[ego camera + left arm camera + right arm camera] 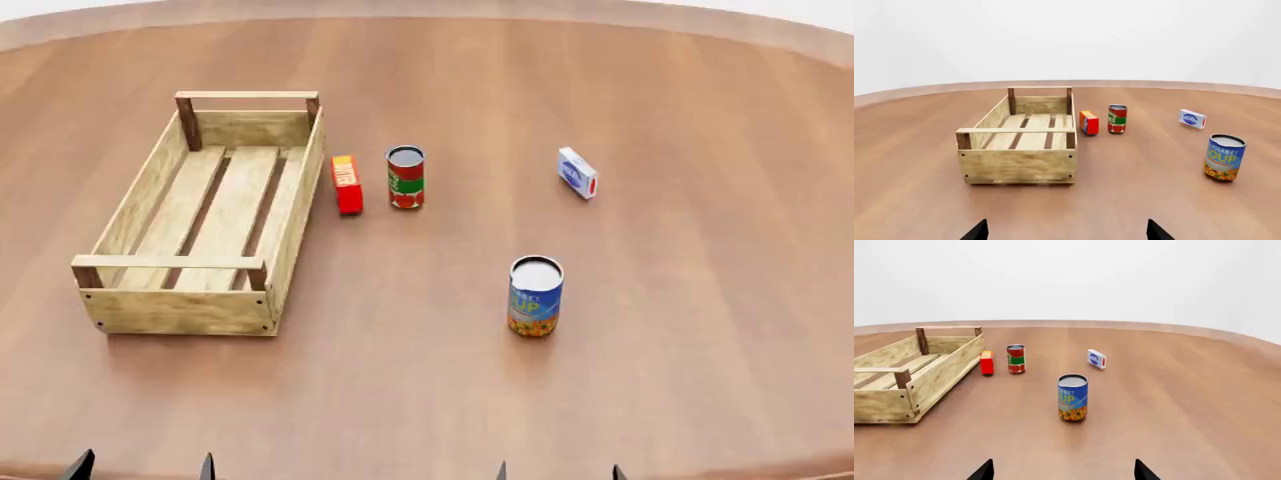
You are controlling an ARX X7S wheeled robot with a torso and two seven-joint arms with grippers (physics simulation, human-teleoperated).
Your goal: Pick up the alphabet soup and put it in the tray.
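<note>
Soup (pixel 535 296): upright, lower centre-right of the head view, alone on the table (pixel 694 380), open to a grab.
Tray (pixel 296 205): left, empty, long side facing the cans.
Right claw (pixel 1063 471): wide, empty, lined up on the soup.
Left claw (pixel 1066 231): wide, empty, facing the tray.
Red-green can (pixel 406 177), red box (pixel 347 184): just beside the tray, apart from the soup.

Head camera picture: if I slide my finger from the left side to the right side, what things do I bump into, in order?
tray → red box → red-and-green can → alphabet soup → blue-and-white box
</note>
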